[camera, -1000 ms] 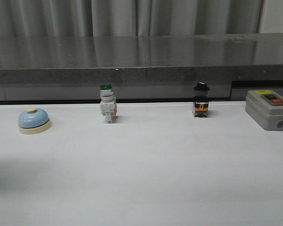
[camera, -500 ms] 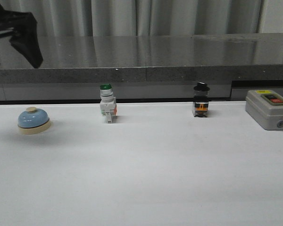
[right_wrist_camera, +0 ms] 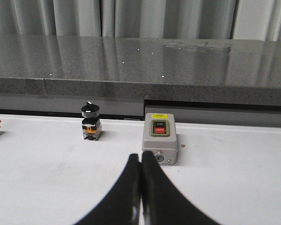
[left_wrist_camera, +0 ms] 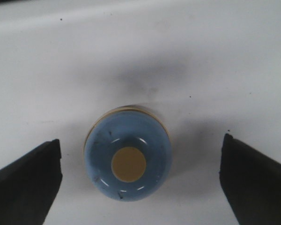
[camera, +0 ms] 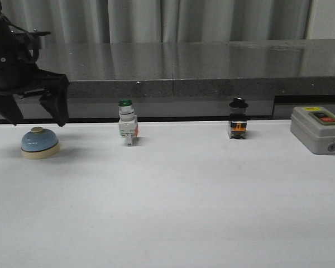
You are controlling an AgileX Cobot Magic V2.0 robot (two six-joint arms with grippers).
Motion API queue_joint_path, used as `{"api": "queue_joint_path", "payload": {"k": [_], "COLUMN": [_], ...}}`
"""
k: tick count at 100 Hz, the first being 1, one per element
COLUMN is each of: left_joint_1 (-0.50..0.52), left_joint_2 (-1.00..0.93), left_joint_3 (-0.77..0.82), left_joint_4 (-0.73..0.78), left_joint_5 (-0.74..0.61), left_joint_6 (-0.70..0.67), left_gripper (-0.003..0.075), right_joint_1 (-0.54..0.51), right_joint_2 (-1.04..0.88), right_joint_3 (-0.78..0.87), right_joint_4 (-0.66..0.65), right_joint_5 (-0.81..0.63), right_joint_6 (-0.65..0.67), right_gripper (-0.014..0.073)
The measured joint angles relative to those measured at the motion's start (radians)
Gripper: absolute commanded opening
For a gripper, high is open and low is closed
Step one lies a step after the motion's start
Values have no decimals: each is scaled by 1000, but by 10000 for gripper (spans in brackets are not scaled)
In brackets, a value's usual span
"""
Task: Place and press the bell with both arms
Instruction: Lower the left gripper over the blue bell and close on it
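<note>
My left gripper [camera: 36, 114] is matte black, with two broad wedge-shaped fingers [left_wrist_camera: 25, 180] that have flat, squared-off tips. Above it, my wrist is a bulky black housing with thin cables running along it. My right gripper [right_wrist_camera: 140, 161] is black too, its fingers smooth, curved and tapering.

A white table [camera: 184, 212] fills the lower half of the frame. Behind it, across the middle, runs a dark grey speckled stone counter [camera: 201, 67] with a glossy top reflecting pale light. Grey pleated curtains [camera: 156, 19] hang along the top of the frame.
</note>
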Motion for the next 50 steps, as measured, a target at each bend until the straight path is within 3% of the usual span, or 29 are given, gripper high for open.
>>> {"api": "queue_joint_path", "payload": {"k": [50], "left_joint_1": [0], "left_joint_2": [66], "left_joint_3": [-2], "left_joint_4": [2], "left_joint_5": [-36], "left_joint_6": [0], "left_gripper": [640], "right_joint_1": [0], "right_joint_2": [0], "right_joint_3": [0], "right_joint_4": [0], "right_joint_5": [0], "right_joint_6": [0], "right_gripper": [-60]}}
